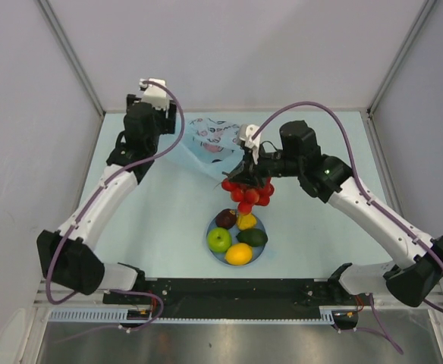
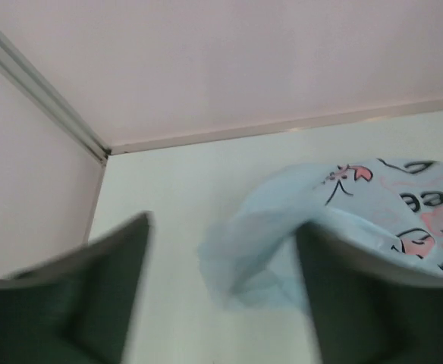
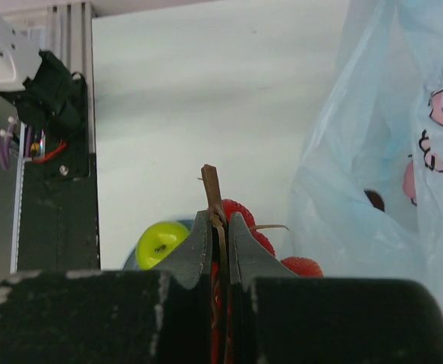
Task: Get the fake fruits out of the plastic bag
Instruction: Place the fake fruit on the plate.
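Note:
The plastic bag (image 1: 210, 144) lies crumpled at the back of the table. My left gripper (image 1: 167, 129) is open at its left edge; in the left wrist view (image 2: 225, 227) a fold of the bag (image 2: 282, 227) lies between the spread fingers, next to the right one. My right gripper (image 1: 246, 168) is shut on the brown stem of the bunch of red grapes (image 1: 248, 193) and holds it in the air between bag and plate. The right wrist view shows the stem pinched (image 3: 219, 220), grapes (image 3: 240, 212) below and the bag (image 3: 381, 189) to the right.
A round light-blue plate (image 1: 215, 256) near the front middle holds the green apple (image 1: 219, 240), dark red-purple fruit (image 1: 225, 219), yellow pear (image 1: 246, 221), dark green oval fruit (image 1: 253, 237) and lemon (image 1: 239, 254). Walls close the back and sides.

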Controlling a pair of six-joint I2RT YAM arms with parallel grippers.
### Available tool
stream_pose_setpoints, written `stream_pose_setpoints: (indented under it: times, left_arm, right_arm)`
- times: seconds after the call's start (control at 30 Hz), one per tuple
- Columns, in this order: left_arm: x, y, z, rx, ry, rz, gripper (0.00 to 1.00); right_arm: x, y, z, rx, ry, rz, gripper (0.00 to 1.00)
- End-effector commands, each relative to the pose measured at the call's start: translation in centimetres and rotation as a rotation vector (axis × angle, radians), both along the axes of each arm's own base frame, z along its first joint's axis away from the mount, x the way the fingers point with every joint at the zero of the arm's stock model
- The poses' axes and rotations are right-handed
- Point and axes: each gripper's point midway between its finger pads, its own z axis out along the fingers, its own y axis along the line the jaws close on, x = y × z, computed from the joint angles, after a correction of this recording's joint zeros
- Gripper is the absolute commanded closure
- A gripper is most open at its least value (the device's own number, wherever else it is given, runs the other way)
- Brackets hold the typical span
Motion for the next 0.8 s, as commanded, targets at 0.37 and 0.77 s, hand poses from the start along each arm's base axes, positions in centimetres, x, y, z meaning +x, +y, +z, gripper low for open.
stream_pose_setpoints:
  times: [0.37,0.77]
  left_arm:
    - [-12.0,2.3,7.0,0.336,0.046,-0.230,0.00]
    - [-16.3,7.4,3.7,0.273,0.094,-0.130,0.00]
  right_arm:
    - [-7.3,-2.3,-2.9,0.023,0.019,0.197,1.00]
    - [-7.0,0.2,-5.7,-0.002,0.009,0.192,1.00]
